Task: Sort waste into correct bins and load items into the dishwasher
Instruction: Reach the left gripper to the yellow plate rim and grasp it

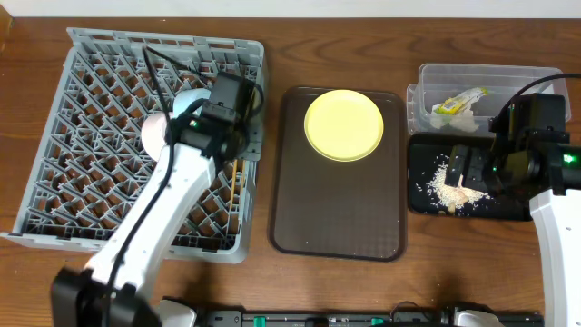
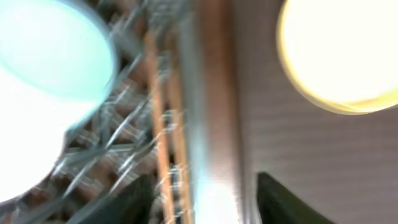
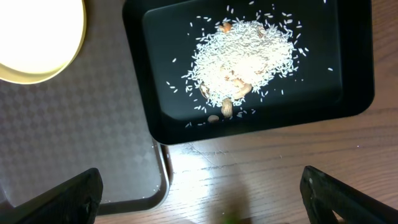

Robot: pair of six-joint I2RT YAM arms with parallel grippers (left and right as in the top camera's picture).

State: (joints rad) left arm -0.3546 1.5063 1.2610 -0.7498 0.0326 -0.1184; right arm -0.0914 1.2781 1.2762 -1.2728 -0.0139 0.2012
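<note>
Right wrist view: the right pincer (image 3: 202,196) hangs wide open and empty over the bench (image 3: 280,168). Just beyond it the black tray (image 3: 329,87) holds the rice heap (image 3: 242,56), and the yellow plate (image 3: 31,37) lies farther left. Left wrist view, blurred: the left pincer (image 2: 205,199) gapes, gripping nothing, above the edge of the dish rack (image 2: 106,155). The chopsticks (image 2: 163,124) lie just ahead and the light blue bowl (image 2: 56,50) beyond.
</note>
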